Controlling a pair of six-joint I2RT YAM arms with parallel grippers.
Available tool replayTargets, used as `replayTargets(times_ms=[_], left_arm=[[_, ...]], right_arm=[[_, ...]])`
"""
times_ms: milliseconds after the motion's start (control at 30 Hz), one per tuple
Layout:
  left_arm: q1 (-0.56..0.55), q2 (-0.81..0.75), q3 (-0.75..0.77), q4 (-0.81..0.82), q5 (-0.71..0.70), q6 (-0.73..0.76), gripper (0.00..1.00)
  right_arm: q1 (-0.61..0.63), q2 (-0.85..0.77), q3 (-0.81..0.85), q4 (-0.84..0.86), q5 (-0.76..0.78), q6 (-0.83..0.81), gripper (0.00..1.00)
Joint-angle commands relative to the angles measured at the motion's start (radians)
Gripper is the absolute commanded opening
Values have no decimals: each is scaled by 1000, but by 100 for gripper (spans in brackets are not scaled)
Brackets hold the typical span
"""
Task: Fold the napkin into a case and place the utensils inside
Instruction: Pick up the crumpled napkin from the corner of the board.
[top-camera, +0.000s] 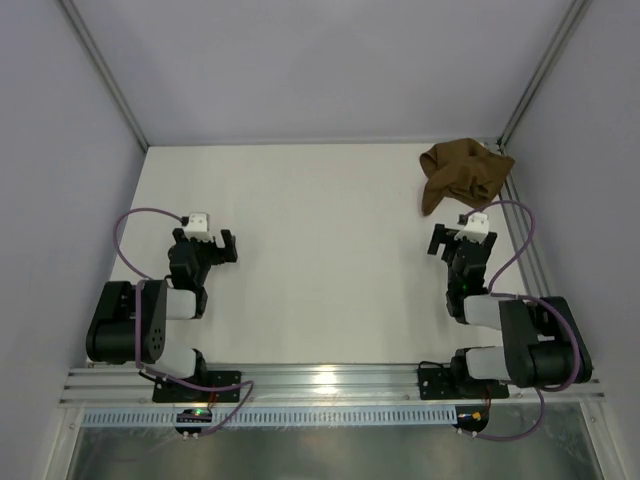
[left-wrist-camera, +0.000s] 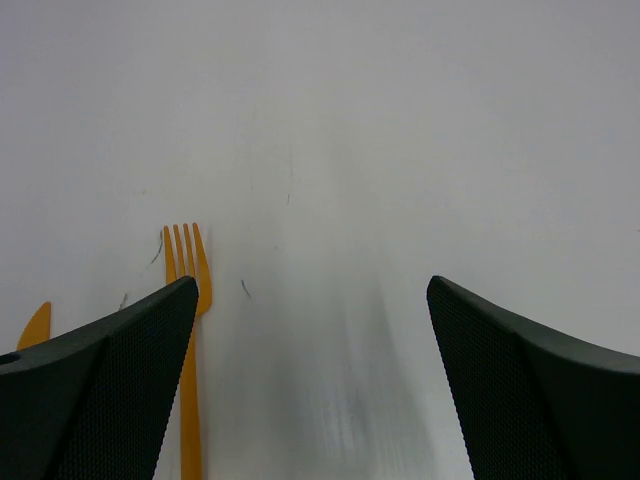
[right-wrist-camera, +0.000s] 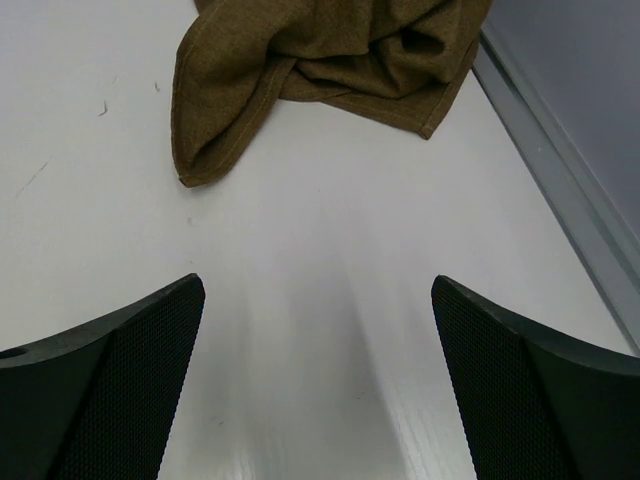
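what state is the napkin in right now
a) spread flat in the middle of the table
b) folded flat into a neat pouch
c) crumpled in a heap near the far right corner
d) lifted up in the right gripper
C: the napkin lies bunched in a heap by the far right corner of the table, ahead of the open right gripper, which touches nothing.
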Motion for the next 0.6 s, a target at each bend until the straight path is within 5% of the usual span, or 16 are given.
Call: replayTargets(times_ms=[0,67,233,300,333,467,567], left_arm=[[3,1,24,47,-13,6,99],[4,0,24,49,-13,6,99],[6,-48,34,5,-68,-15,99],[8,-241,121,-256,-5,-13,99],[8,-294,254,-554,38,42,99],[6,-411,487,-978,216,188,99],[-2,-428,647,-1308,221,240,99]], right_arm=[[20,-166,154,-313,197,52,99],[14,-259,291,-465,290,275,99],[11,-445,454,-606,36,269,99],[11,-432,525,-814,34,281,99],[11,-412,588,-890,93,304,99],[-3,-230,700,-1140,99,339,99],[-12,-76,752,-1244,38,361,99]])
